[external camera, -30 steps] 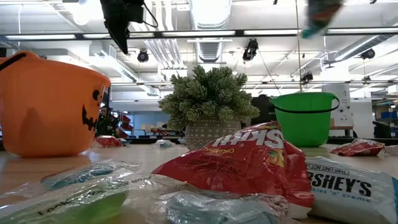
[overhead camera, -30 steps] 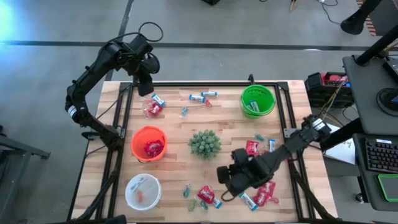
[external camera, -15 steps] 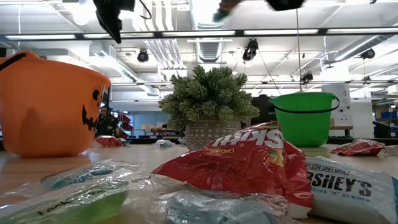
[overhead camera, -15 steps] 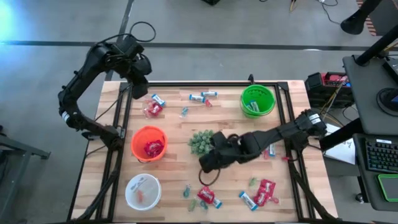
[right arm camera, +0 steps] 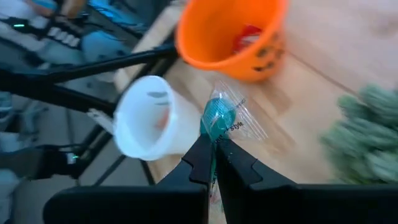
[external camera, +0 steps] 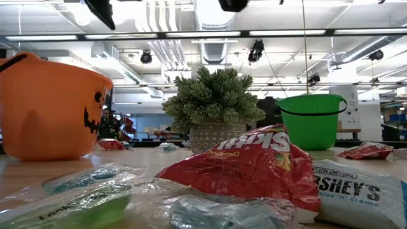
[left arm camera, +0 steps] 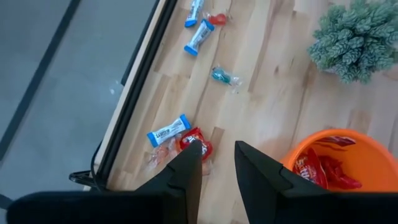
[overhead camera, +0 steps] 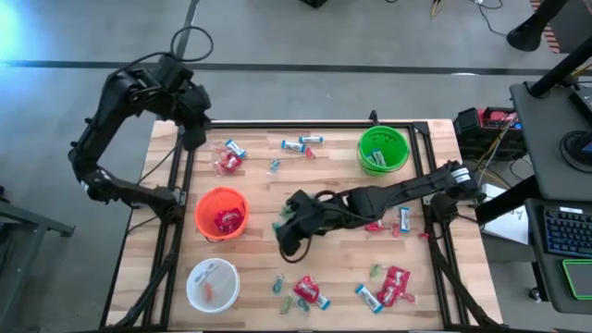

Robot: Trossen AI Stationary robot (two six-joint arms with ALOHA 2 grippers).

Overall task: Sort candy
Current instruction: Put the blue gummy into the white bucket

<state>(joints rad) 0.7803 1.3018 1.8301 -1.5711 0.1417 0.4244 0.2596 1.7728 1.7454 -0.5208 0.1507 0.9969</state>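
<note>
My right gripper (overhead camera: 283, 233) hangs over the table between the orange bowl (overhead camera: 221, 212) and the spiky green plant (overhead camera: 305, 205). It is shut on a teal candy in a clear wrapper (right arm camera: 220, 117). My left gripper (overhead camera: 192, 135) is up over the table's far left corner; in its wrist view (left arm camera: 217, 158) it is open with nothing between the fingers. Below it lie a red packet (left arm camera: 198, 142) and a blue-and-white bar (left arm camera: 168, 130). More candy lies loose on the wood: bars (overhead camera: 303, 142) at the far side, and red packets (overhead camera: 395, 285) and teal pieces (overhead camera: 280, 284) near the front. My right gripper pinches the teal candy by its clear wrapper (right arm camera: 216, 132) between the two fingertips. The fingers slant down toward the table's left. The candy sticks out beyond the fingertips, lifted clear of the table.
A white bowl (overhead camera: 212, 284) stands at the near left and a green bowl (overhead camera: 383, 150) at the far right. The orange bowl holds red packets. A black frame (overhead camera: 305, 123) runs round the table. A red packet (external camera: 254, 162) and a white bar (external camera: 356, 184) lie close before the low camera.
My right gripper has swung from the table's near right toward its left, past the plant, rising and rolling, with the teal candy still between its fingers. My left gripper has drawn back up toward the far left corner.
</note>
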